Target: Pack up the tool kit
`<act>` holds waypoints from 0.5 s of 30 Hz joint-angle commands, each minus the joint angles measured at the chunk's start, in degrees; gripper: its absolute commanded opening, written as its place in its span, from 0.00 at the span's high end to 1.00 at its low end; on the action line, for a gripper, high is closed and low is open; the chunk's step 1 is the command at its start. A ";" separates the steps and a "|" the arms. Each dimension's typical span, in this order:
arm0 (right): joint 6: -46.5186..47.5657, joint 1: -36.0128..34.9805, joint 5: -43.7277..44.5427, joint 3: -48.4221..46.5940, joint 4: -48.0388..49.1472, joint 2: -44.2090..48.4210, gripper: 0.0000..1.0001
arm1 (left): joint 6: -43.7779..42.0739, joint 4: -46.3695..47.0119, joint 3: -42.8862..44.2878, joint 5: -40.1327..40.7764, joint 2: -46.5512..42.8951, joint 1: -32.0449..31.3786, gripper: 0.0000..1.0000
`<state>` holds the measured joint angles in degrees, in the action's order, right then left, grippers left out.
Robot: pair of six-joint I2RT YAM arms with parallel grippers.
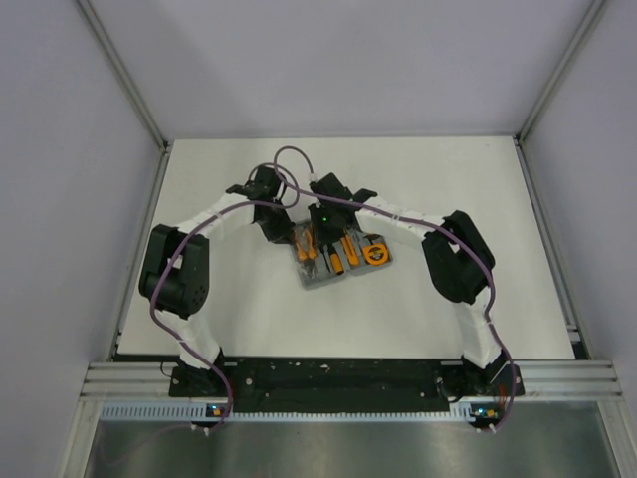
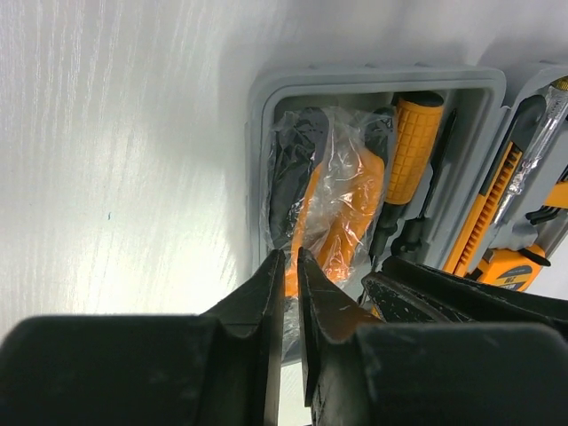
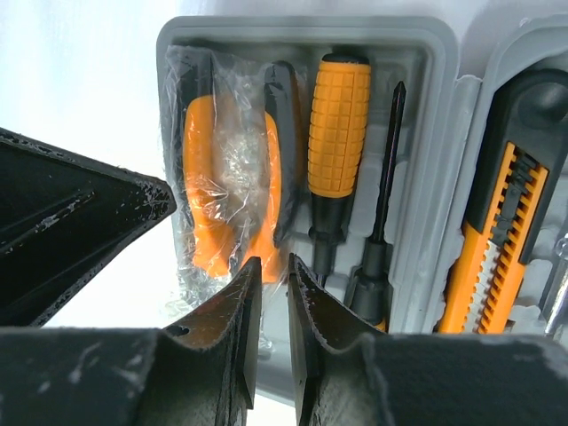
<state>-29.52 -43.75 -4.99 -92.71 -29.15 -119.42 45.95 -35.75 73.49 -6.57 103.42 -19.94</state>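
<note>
The grey tool kit case (image 1: 333, 264) lies open on the counter (image 1: 448, 189). Both pincers hang over one half of the case, where the pliers (image 3: 226, 177) sit in crinkled clear wrap just beside an orange-handled screwdriver (image 3: 337, 124). At the end of that half, the left pincer (image 2: 291, 259) and the right pincer (image 3: 271, 264) each have their tips right at the wrap, drawn to a thin slit, but I cannot tell whether either actually pinches the wrap.
</note>
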 commanded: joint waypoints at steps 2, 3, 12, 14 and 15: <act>1.74 0.07 1.30 -3.62 1.46 1.30 0.82 | 0.45 1.64 1.48 -0.90 -0.15 -0.01 0.86; 2.09 0.15 1.22 -4.14 1.46 0.94 0.82 | 0.37 1.73 1.56 -0.90 0.38 0.08 0.86; 3.94 -0.02 -0.28 -5.56 1.90 -3.10 0.83 | -1.57 -0.11 3.41 -0.81 5.04 0.08 0.86; 4.03 -0.02 -0.37 -5.29 1.99 -3.54 0.83 | -1.57 -0.37 3.15 -0.29 5.39 0.08 0.87; 4.12 -0.02 -0.37 -5.20 1.90 -3.80 0.83 | -1.66 -0.81 2.89 -0.03 5.57 -0.01 0.88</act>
<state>-26.68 -43.75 -4.78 -96.16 -28.23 -121.75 45.08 -36.07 75.77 -7.70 107.15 -19.84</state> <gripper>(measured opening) 0.175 0.138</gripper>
